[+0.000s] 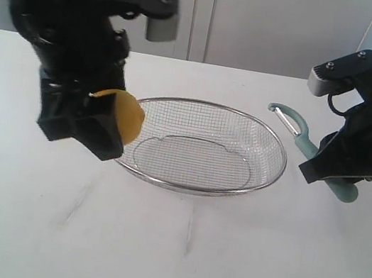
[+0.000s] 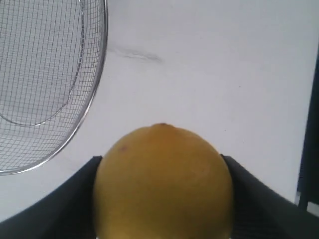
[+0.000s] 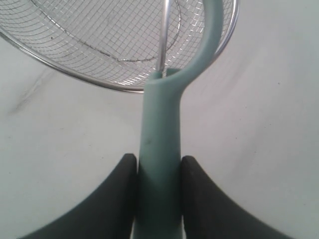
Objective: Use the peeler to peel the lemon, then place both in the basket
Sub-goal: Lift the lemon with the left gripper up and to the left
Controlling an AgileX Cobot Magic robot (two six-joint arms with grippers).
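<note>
Left of the basket [image 1: 280, 156], the left end effector [image 1: 109, 125] is clamping the lemon [image 2: 162, 184] across its belly; its firm, waxy rind is likely risking slip. Right of the basket, the right end effector [image 3: 159, 174] is pinching the light, stiff peeler [image 1: 301, 134] by its handle.

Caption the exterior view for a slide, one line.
Left gripper holds the lemon left of the basket; right gripper clamps the peeler by its teal handle on the other side.
</note>
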